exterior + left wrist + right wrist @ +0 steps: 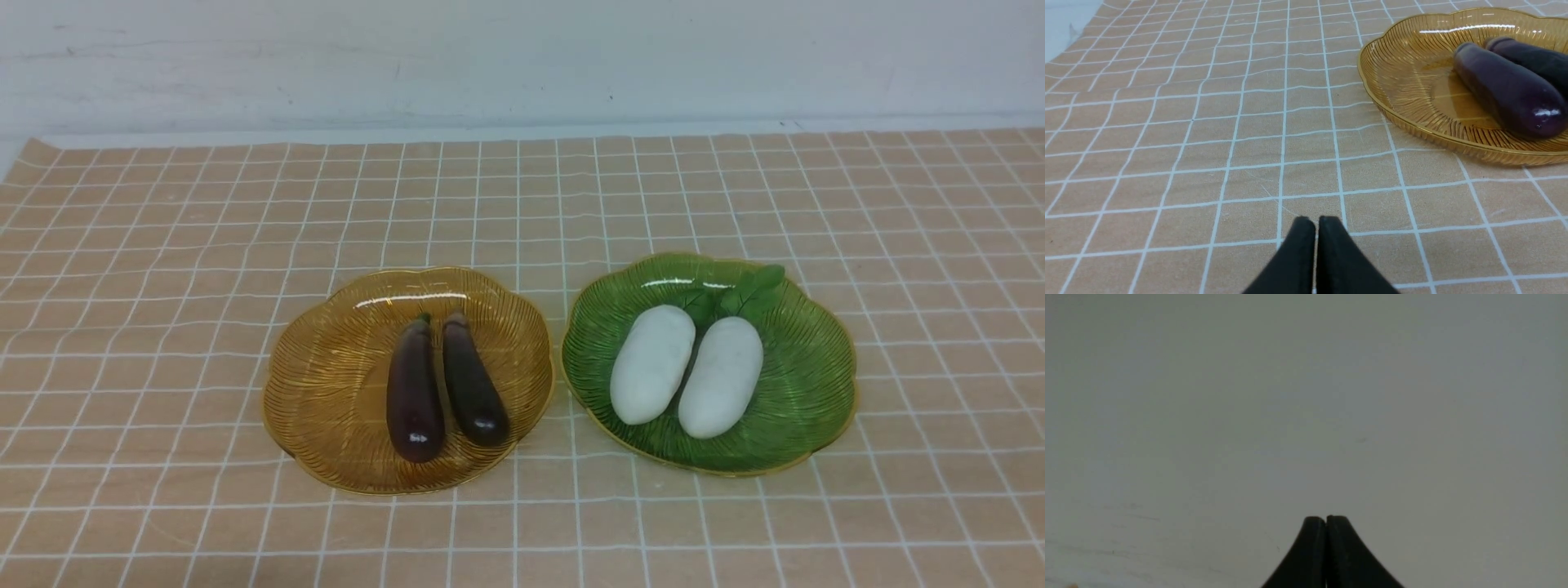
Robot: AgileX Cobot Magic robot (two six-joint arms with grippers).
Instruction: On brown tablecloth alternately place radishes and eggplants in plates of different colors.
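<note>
The left gripper (1316,222) is pinched closed and empty above the brown tablecloth (1208,143); the right gripper (1325,522), likewise closed, faces a plain grey-white surface (1306,396). Both eggplants (415,392) lie in the amber plate (326,384), both radishes (651,363) in the green plate (808,376), before a white wall (522,57).

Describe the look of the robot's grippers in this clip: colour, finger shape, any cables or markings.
Only the fingertips show, in the wrist views. The left gripper has two matte black fingers, broad at the base and curving to narrow rounded tips. The right gripper looks the same: black, smooth, flared, round-tipped. No cables, labels or markings are visible, and the arms do not appear in the front view.
</note>
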